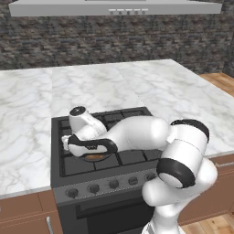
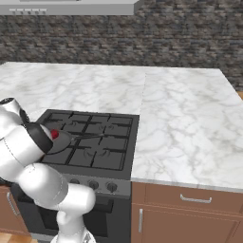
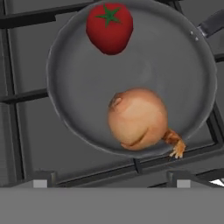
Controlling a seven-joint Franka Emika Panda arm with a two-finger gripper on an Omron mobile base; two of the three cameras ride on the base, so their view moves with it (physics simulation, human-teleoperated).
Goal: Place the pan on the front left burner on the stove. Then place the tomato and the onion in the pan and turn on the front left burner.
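The dark grey pan (image 3: 78, 87) sits on the front left burner (image 3: 26, 131) of the stove (image 1: 114, 183), its thin handle (image 2: 88, 136) pointing right. Inside it lie the red tomato (image 3: 109, 28) near the far rim and the tan-brown onion (image 3: 138, 118) near the front rim, apart from each other. My gripper (image 3: 111, 183) hangs just above the pan, open, with its fingertips (image 3: 41, 181) wide apart and nothing between them. In the left base view the hand (image 1: 89, 146) covers most of the pan and a sliver of onion (image 1: 93, 156) shows below it. The tomato (image 2: 55, 135) peeks out beside my arm.
A row of round knobs (image 1: 93, 188) runs along the stove's front. White marble counter (image 2: 190, 123) spreads on both sides and behind. A range hood (image 1: 114, 7) hangs overhead against a dark brick wall. Wooden cabinets (image 2: 190, 209) stand below the counter.
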